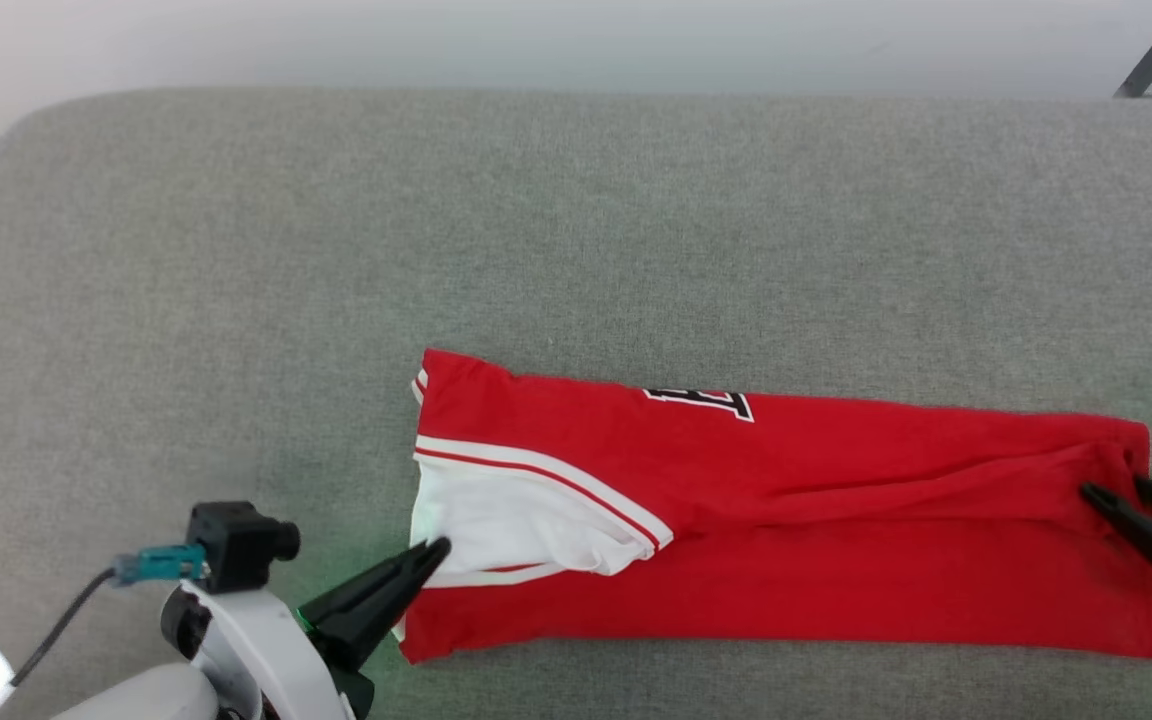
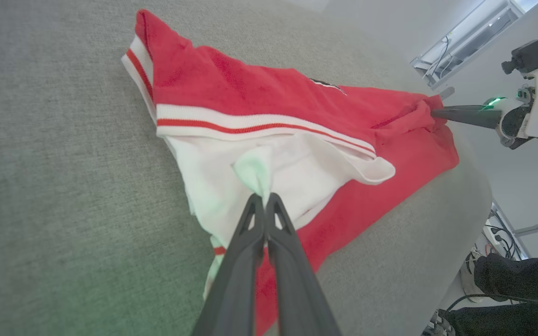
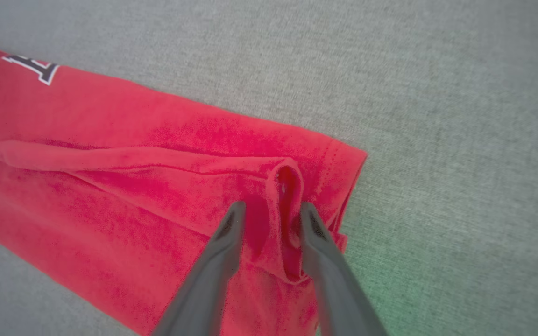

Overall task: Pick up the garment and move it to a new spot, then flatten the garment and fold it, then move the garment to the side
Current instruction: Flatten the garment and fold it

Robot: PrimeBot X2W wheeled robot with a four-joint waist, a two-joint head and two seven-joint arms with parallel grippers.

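The garment [image 1: 836, 520] lies as a long folded band running from 9 o'clock to 3 o'clock across the tabletop [image 1: 436, 220], toward 5 o'clock from the middle of the head view and close to the near edge. Part of the black number [image 1: 701, 402] peeks out along its 12 o'clock fold. The white sleeve [image 1: 496, 530] is tucked on top at the 9 o'clock end, below the striped trim.

At that end the left claw [image 1: 436, 548] is pressed together, pinching a small peak of white sleeve cloth at its tips. At the 3 o'clock end the right claw [image 1: 1111, 485] is spread. Its fingers straddle a puckered ridge of red hem without clamping it.

The fold looks partly done, with the ends not yet laid smooth.

The main risk is the one-sided hold. If the left claw pulls toward 9 o'clock or lifts while the other end is free, the sleeve could slide out of the fold and the whole band could skew. The ridge at the hem may stay as a crease if nothing presses it flat. It could also snag on a finger as that claw draws away and drag the hem open. With the near edge close at 6 o'clock, a careless sideways move could carry cloth over it.
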